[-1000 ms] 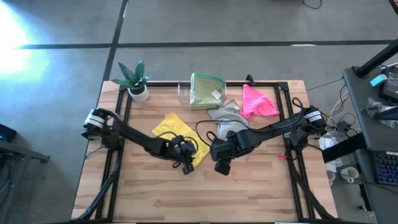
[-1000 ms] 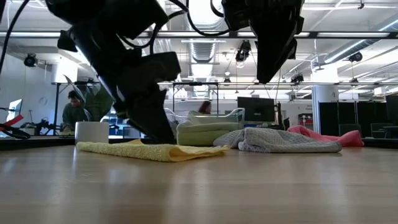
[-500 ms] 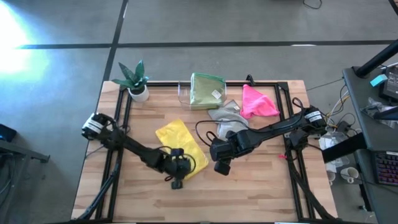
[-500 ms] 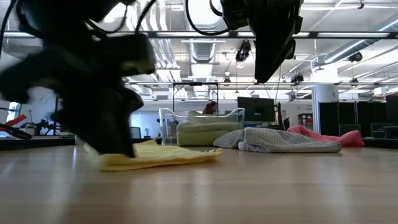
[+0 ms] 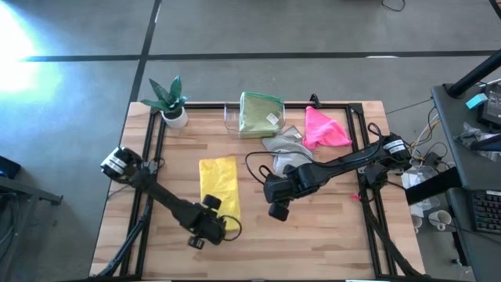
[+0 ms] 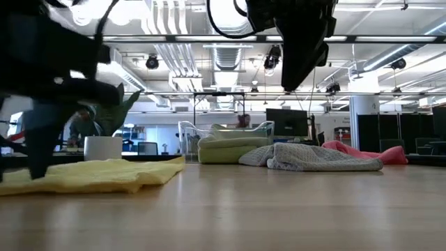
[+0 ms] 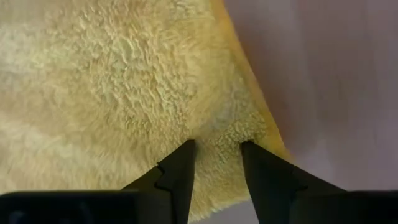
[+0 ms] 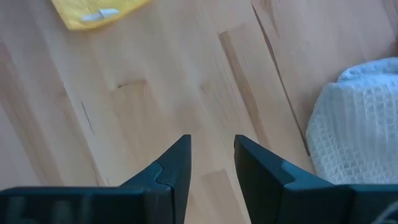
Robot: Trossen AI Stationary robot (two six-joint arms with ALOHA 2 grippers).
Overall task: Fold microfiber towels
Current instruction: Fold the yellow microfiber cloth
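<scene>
Yellow towel point(image 5: 218, 185) lies with its near edge between the still open fingers of the left end effector point(image 7: 214, 163), probably for folding, while the right end effector point(image 8: 211, 155) hovers empty, slightly parted.

We find no readable text, brand, number or sign in any view. White tag on folded green towel point(image 5: 261, 114) and tag on yellow towel point(image 8: 99, 14) too small to read.

Wooden table point(image 5: 313, 243), yellow towel point(image 5: 218, 184), grey towel point(image 5: 283, 149), pink towel point(image 5: 322, 129), potted plant point(image 5: 170, 100)
</scene>
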